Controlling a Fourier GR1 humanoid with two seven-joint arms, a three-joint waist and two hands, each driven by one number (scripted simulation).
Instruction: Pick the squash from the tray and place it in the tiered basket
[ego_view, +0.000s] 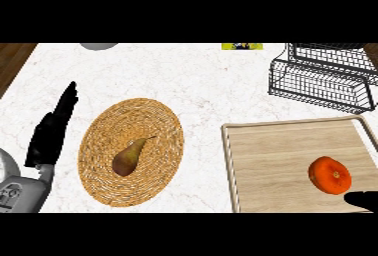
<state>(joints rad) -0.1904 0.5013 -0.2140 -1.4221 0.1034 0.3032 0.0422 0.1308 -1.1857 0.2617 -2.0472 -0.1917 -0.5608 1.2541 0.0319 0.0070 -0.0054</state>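
Just beside right robot hand (363, 201): squash (329, 175)

Counter inventory: 1 wooden tray (295, 131) at lower right holding 1 orange squash (329, 175); 1 woven mat (131, 151) at centre left holding 1 pear (128, 158); 1 wire tiered basket (325, 80) at upper right; 2 black hands, left hand (50, 131), right hand (363, 201).

A white marble tabletop (214, 85) with faint grey veining fills nearly the whole scene, evenly lit, with only soft shadows. Dark brown wooden floor (15, 60) shows past its far left corner, and a thin strip of the same wood (371, 47) at the far right. At the far edge lies a small yellow object (242, 46), cut off.
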